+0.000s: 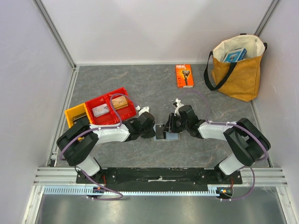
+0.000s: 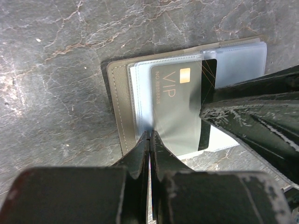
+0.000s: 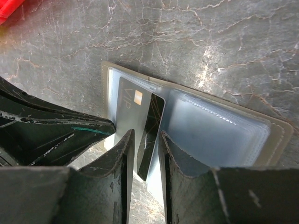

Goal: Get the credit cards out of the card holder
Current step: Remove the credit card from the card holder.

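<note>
Where the two arms reach inward from their bases at the near edge of the grey marbled tabletop (image 1: 140, 84), their tips meet over the card holder (image 2: 119, 102), which lies opened flat just beyond the middle of the base rail. The left hand (image 2: 149, 140) has its fingers pressed together, tips set at the near edge of the light blue inside; whether they pinch that edge or only rest against it cannot be told. The right hand (image 3: 145, 135) comes in from the other side with its fingers apart, one on each side of the black end of a grey card (image 3: 150, 126). That card lies flat, partly out of its pocket, and whether either finger presses it is unclear. Its grey part, lettered VIP (image 2: 175, 107), with a gold chip, lies flat under a frosted pocket. Clear plastic sleeves (image 3: 210, 130) fill the other half of the holder, inside its grey stitched cover. Farther back on the left, just behind the left arm, two red bins (image 1: 110, 109) sit next to a yellow bin (image 1: 74, 114), each red one with a small object inside. Near the far wall lies an orange razor package (image 1: 184, 75). To its right, in the far corner, a mustard tote bag (image 1: 238, 74) stands upright with a blue box (image 1: 235, 55) showing at its mouth.
</note>
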`<control>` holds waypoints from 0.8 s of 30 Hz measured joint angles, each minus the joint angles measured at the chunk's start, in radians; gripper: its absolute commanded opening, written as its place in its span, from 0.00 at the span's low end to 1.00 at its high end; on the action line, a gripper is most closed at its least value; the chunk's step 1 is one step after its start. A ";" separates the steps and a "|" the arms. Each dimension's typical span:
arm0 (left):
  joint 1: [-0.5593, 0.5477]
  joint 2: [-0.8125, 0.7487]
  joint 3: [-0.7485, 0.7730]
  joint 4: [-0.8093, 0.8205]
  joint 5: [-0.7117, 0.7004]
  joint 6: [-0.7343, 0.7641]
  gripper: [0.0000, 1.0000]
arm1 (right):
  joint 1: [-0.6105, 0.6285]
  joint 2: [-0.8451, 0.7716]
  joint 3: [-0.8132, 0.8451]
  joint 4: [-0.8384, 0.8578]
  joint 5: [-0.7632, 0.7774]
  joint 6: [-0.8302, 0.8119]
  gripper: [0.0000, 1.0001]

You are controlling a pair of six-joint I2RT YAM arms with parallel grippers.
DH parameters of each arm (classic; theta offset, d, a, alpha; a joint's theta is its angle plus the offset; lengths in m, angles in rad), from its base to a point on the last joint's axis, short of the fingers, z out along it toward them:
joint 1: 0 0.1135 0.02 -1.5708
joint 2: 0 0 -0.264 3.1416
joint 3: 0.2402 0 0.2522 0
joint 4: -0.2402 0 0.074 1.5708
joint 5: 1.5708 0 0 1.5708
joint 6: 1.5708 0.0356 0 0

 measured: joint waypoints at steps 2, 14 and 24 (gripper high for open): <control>0.001 0.000 -0.004 0.011 0.003 -0.005 0.02 | -0.002 0.011 -0.008 0.020 -0.016 0.004 0.31; 0.007 0.000 -0.015 0.031 0.018 -0.019 0.02 | -0.059 0.043 -0.084 0.178 -0.138 0.057 0.22; 0.012 -0.001 -0.022 0.042 0.026 -0.028 0.02 | -0.101 0.083 -0.126 0.297 -0.229 0.100 0.01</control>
